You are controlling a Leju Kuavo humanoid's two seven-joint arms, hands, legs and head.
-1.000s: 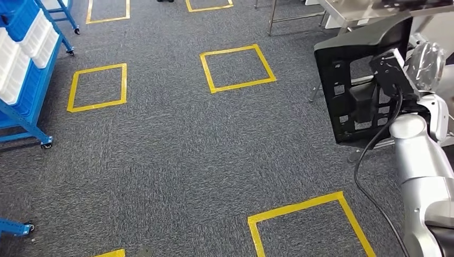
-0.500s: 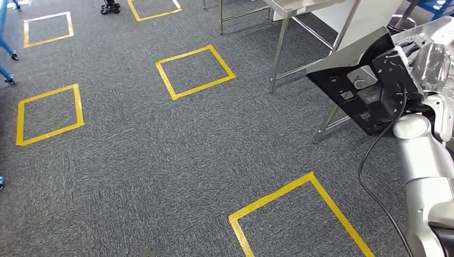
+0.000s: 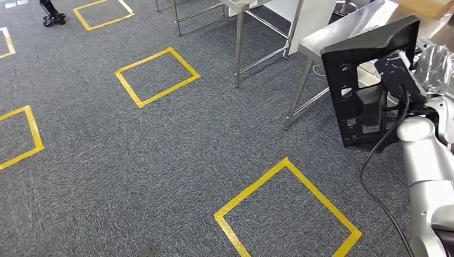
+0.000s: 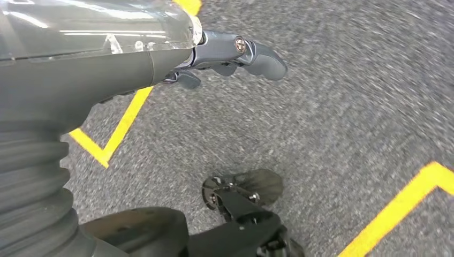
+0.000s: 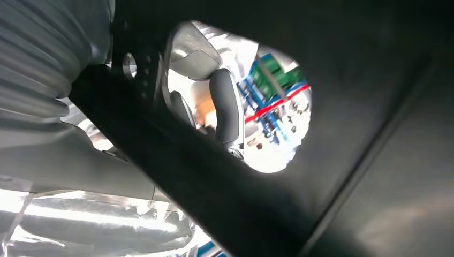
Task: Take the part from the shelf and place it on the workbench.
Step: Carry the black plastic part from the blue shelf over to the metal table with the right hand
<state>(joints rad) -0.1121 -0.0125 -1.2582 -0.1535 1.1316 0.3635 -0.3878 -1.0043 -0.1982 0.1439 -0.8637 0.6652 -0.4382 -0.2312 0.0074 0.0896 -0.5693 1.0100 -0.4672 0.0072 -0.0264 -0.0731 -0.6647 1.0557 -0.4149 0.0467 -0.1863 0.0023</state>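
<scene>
My right hand [image 3: 428, 61] holds a large black plastic part [image 3: 369, 85], a ribbed panel with cut-outs, upright at the right of the head view. In the right wrist view the part [image 5: 342, 160] fills most of the picture and my fingers [image 5: 227, 112] reach through one of its openings. The steel workbench [image 3: 342, 32] stands just behind the part, its top partly hidden by it. My left hand [image 4: 225, 53] hangs over the carpet, with fingers loosely extended and nothing in them.
Grey carpet carries yellow tape squares [image 3: 286, 206] [image 3: 155, 75]. A second steel table's legs [image 3: 238, 48] stand at the top centre. A person's feet [image 3: 51, 13] are at the top left. A black cable [image 3: 385, 160] hangs from my right wrist.
The whole scene has shifted left as the camera turned right; the blue shelf has left the picture and the workbench has come closer. The part stays in my right hand.
</scene>
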